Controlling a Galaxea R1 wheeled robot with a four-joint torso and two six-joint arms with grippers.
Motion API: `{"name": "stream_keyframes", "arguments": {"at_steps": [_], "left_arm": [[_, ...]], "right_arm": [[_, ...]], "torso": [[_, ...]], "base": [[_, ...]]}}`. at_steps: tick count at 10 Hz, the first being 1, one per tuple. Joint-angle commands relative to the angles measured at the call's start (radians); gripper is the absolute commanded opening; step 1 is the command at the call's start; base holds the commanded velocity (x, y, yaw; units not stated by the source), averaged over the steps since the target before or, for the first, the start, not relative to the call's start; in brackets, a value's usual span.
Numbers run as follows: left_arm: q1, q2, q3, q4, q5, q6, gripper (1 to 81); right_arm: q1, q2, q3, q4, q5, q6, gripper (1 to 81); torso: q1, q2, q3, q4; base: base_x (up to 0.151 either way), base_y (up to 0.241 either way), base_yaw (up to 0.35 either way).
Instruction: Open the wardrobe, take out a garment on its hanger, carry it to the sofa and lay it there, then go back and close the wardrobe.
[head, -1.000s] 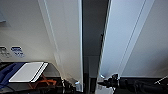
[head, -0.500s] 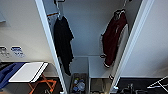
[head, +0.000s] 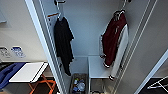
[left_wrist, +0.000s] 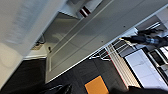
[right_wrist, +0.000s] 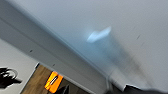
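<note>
The wardrobe (head: 86, 32) stands open in the head view, its white doors swung out to the left (head: 37, 32) and right (head: 152, 42). On the right inside hangs the garment (head: 115, 42), a maroon jacket with white sleeves. It hangs on the white hanger (head: 119, 11) from the rail. A black t-shirt (head: 63, 42) hangs on the left. The left wrist view looks along a white door panel (left_wrist: 100, 32), with dark parts of my left gripper (left_wrist: 58, 88) at the edge. The right wrist view faces a white door surface (right_wrist: 100, 32) close up, with my right gripper (right_wrist: 65, 89) dark at the edge.
Low in the wardrobe are a white shelf (head: 96, 66) and a basket of small items (head: 78, 85). A white table on orange legs (head: 28, 72) and a blue upholstered shape (head: 7, 73) stand at the left. A white wire rack (head: 157, 85) is at the right, on dark carpet.
A second ago the doors stood only a narrow gap apart; they have swung wide open. The camera has stayed in place.
</note>
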Motion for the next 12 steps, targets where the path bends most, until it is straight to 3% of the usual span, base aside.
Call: {"name": "stream_keyframes", "arguments": {"at_steps": [1,2,3,6,8,10,12], "left_arm": [[0.215,-0.141,-0.055,0.116,-0.283,0.001,81.1],[0.285,-0.098,-0.153,0.116,-0.371,-0.006,81.1],[0.328,-0.035,-0.238,0.094,-0.393,-0.013,81.1],[0.376,0.223,-0.525,0.028,-0.381,-0.081,81.1],[0.385,0.370,-0.698,-0.028,-0.372,-0.130,81.1],[0.372,0.474,-0.839,-0.111,-0.329,-0.138,81.1],[0.336,0.556,-0.938,-0.128,-0.312,-0.138,81.1]], "right_arm": [[-0.090,-0.177,-0.010,-0.061,0.121,0.030,81.1],[-0.127,-0.191,-0.098,-0.027,0.119,0.067,81.1],[-0.147,-0.177,-0.149,-0.007,0.112,0.092,81.1],[-0.196,-0.022,-0.336,0.071,0.010,0.107,81.1],[-0.253,0.114,-0.472,0.096,0.007,0.109,81.1],[-0.294,0.220,-0.598,0.125,0.000,0.109,81.1],[-0.322,0.334,-0.718,0.133,-0.006,0.109,81.1]], "torso": [[0.000,0.000,0.000,0.000],[-0.002,0.000,0.000,0.000],[-0.003,-0.002,0.001,0.000],[-0.006,-0.003,0.002,0.000],[-0.007,-0.004,0.003,0.000],[-0.007,-0.004,0.003,0.000],[-0.007,-0.004,0.003,0.000]], "base": [[0.000,0.000,0.000],[0.000,0.000,0.000],[0.000,0.000,0.000],[0.000,0.000,0.000],[0.000,0.000,0.000],[0.000,0.000,0.000],[0.000,0.000,0.000]]}}
